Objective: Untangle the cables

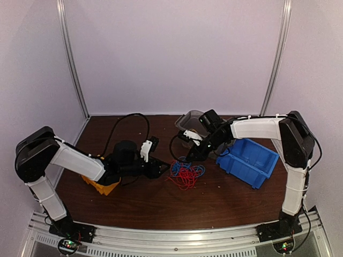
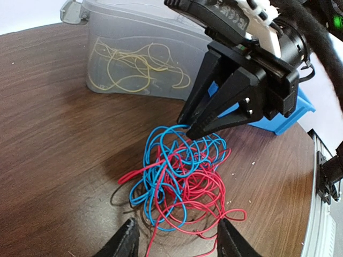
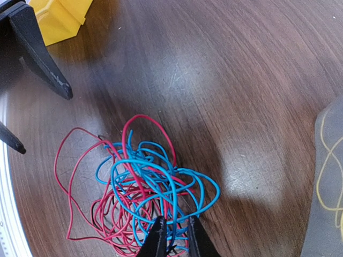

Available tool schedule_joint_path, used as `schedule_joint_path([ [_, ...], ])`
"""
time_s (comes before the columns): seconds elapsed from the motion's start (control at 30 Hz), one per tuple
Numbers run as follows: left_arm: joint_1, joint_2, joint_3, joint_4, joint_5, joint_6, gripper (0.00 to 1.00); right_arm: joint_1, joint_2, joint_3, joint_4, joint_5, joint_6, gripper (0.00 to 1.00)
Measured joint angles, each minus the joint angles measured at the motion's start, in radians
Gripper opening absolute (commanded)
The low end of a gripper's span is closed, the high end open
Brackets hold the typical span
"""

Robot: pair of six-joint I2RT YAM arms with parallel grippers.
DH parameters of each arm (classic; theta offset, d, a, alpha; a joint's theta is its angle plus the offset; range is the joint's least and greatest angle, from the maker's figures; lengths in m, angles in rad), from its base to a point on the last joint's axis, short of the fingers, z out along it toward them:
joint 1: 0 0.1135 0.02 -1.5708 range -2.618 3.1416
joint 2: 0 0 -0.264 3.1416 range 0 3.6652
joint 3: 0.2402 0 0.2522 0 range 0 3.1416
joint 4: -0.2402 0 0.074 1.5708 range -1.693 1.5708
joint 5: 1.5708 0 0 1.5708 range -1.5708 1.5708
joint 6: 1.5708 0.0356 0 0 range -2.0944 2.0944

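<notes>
The red and blue cables [image 1: 185, 174] lie in one loose tangle on the brown table between the two grippers. The tangle shows in the left wrist view [image 2: 182, 182] and the right wrist view [image 3: 139, 193]. A yellow cable [image 2: 134, 67] lies apart inside a clear bin. My right gripper [image 1: 188, 158] is at the tangle's far edge, its jaws [image 3: 176, 241] closed to a narrow gap on blue strands. My left gripper [image 1: 162, 169] is open and empty, low at the tangle's near left side, with its fingertips [image 2: 127, 238] spread either side of the red loops.
The clear bin [image 1: 190, 122] stands at the back behind the tangle. A blue bin [image 1: 249, 160] is to the right under the right arm. A yellow bin [image 1: 102, 184] sits under the left arm. A thick black arm cable [image 1: 128, 120] loops over the table.
</notes>
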Motion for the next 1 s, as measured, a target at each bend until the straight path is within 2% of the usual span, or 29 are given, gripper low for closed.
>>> schedule_joint_path([
  [0.17,0.000,0.000,0.000,0.000,0.000,0.000,0.51,0.000,0.004,0.001,-0.002,-0.001,0.004,0.00],
  [0.4,0.000,0.018,-0.002,0.047,0.000,0.003,0.55,0.000,-0.010,0.018,-0.021,-0.022,-0.001,0.00],
  [0.63,-0.013,0.079,-0.001,0.219,0.013,0.052,0.55,0.000,-0.133,0.047,-0.056,-0.089,0.003,0.00],
  [0.77,-0.040,0.167,0.061,0.292,0.018,0.098,0.53,0.000,-0.174,0.082,-0.059,-0.152,0.002,0.00],
  [0.87,-0.052,0.236,0.117,0.327,0.017,0.121,0.47,0.000,-0.183,0.095,-0.070,-0.194,-0.002,0.00],
  [1.0,-0.061,0.314,0.197,0.336,0.017,0.148,0.27,0.000,-0.185,0.100,-0.091,-0.229,-0.006,0.00],
])
